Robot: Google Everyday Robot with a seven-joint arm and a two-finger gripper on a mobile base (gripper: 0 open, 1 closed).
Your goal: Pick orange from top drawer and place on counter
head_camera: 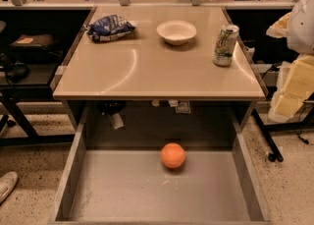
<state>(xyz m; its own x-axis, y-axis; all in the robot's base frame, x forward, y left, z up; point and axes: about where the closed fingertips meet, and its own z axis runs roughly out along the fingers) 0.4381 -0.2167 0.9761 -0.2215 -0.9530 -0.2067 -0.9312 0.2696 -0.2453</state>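
The tool is partly in view at the right edge, its jaws open, and the orange [172,155], loose at the back of the open top drawer [122,189], may roll if nudged off-centre.

The gripper is partly in the camera view, at its right edge, but its exact pose cannot be told. The arm reaches into the scene at the upper right, and no other link or joint of the robot's body shows anywhere.
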